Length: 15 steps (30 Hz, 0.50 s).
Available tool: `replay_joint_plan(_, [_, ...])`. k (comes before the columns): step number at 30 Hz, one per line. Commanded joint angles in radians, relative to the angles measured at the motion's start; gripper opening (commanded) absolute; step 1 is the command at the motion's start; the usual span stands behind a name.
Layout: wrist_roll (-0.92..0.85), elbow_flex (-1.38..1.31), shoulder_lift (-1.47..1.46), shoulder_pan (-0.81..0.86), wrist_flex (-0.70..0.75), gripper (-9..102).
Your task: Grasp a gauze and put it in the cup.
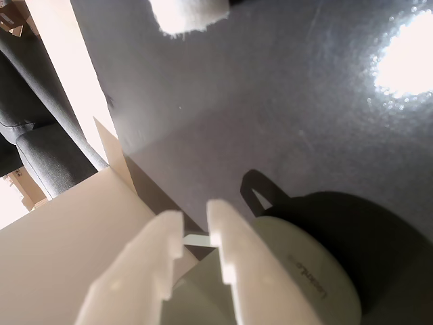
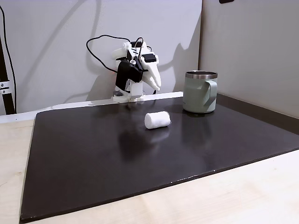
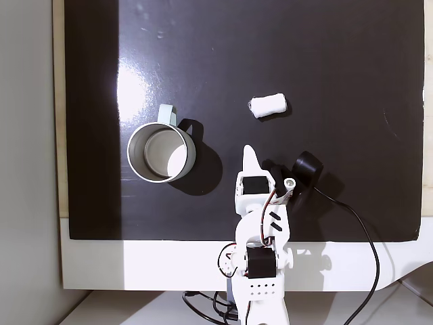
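Observation:
The gauze (image 2: 157, 119) is a small white roll lying on its side on the dark mat, near the middle; it also appears as gauze (image 3: 268, 105) and as a bright blur, gauze (image 1: 186, 15), at the top of the wrist view. The cup (image 2: 200, 92), a pale green mug with a steel rim, stands upright to the gauze's right in that fixed view; from above the cup (image 3: 130, 153) looks hollow with nothing inside. My gripper (image 2: 157, 86) hangs folded back at the arm's base, well apart from both. Gripper (image 3: 249, 150) and gripper (image 1: 193, 215) show shut, holding nothing. The cup (image 1: 304, 277) sits some way from the fingers.
The black mat (image 2: 117, 158) lies on a light wooden table (image 2: 243, 196). Walls stand behind and at the right (image 2: 252, 46). A black cable and round black part (image 3: 308, 164) sit beside the arm's base. The mat's edge (image 1: 122, 156) lies close on the wrist view's left.

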Motion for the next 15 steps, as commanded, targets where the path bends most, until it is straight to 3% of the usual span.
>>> replay_joint_plan(1, [-0.048,-0.008,0.011,-0.025,-0.025,0])
replay_joint_plan(15, [-0.043,-0.008,0.011,-0.021,-0.025,0])
